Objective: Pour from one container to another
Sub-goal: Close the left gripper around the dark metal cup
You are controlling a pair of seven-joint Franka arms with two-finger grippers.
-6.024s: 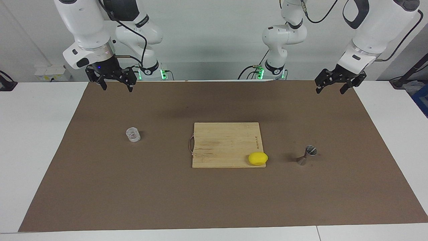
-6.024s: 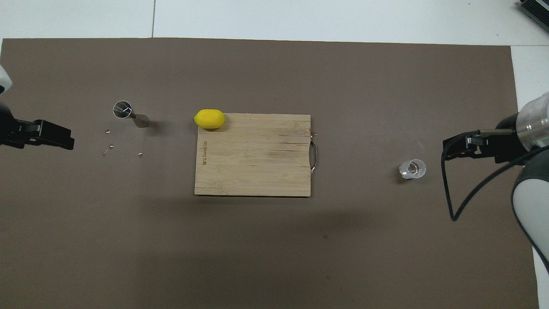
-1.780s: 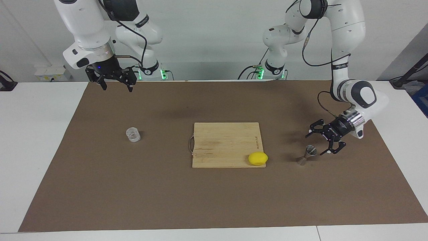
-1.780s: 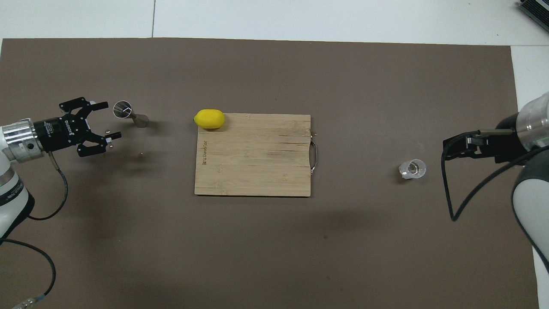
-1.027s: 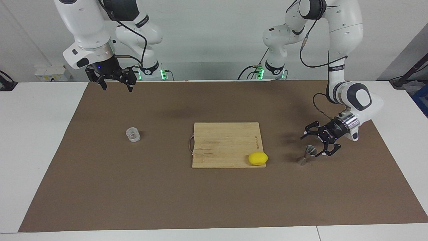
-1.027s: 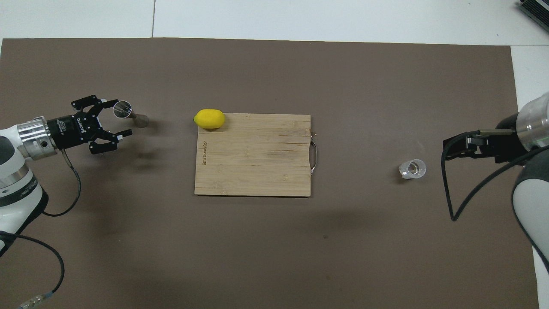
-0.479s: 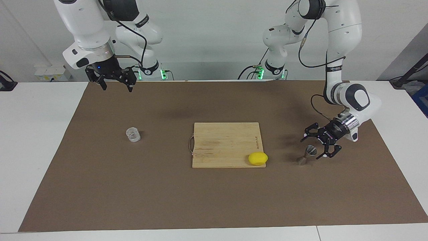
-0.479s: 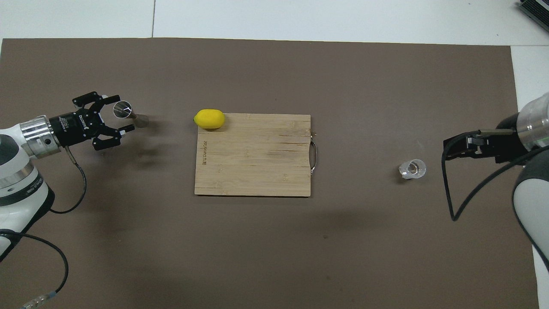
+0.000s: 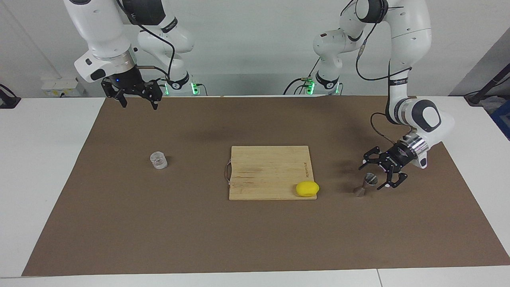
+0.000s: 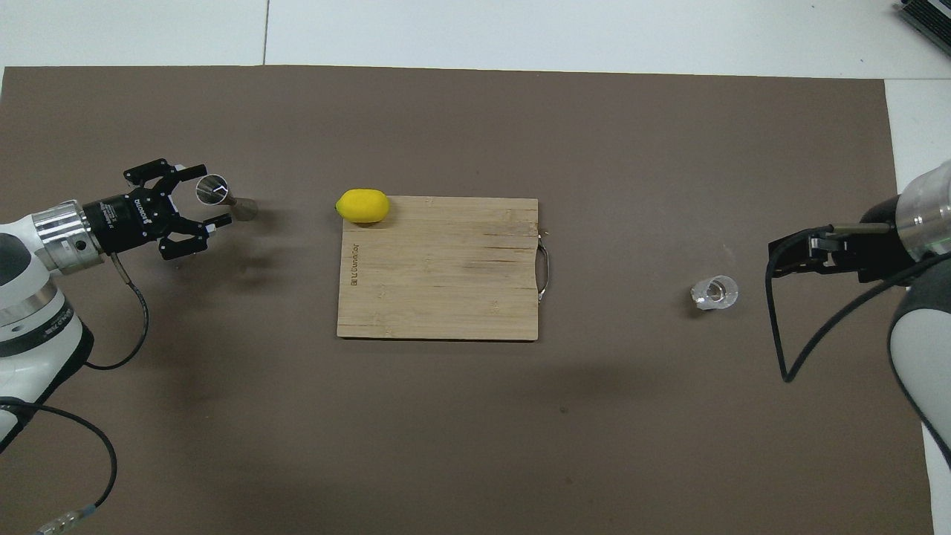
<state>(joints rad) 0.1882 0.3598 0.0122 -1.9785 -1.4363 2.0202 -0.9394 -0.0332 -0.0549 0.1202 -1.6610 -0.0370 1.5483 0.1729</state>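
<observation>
I see my left gripper spread open around the small silvery hourglass-shaped steel jigger, not gripping it, right gripper waiting open above the brown mat's edge, small clear textured glass cup untouched.

A bamboo cutting board lies mid-counter in front of me on the brown mat, its metal handle facing my right arm's end. A lemon sits on its corner farthest from me.

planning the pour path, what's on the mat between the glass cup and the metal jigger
The cutting board lies between the glass cup and the jigger, with a lemon on its corner nearest the jigger. The overhead view shows it best.
</observation>
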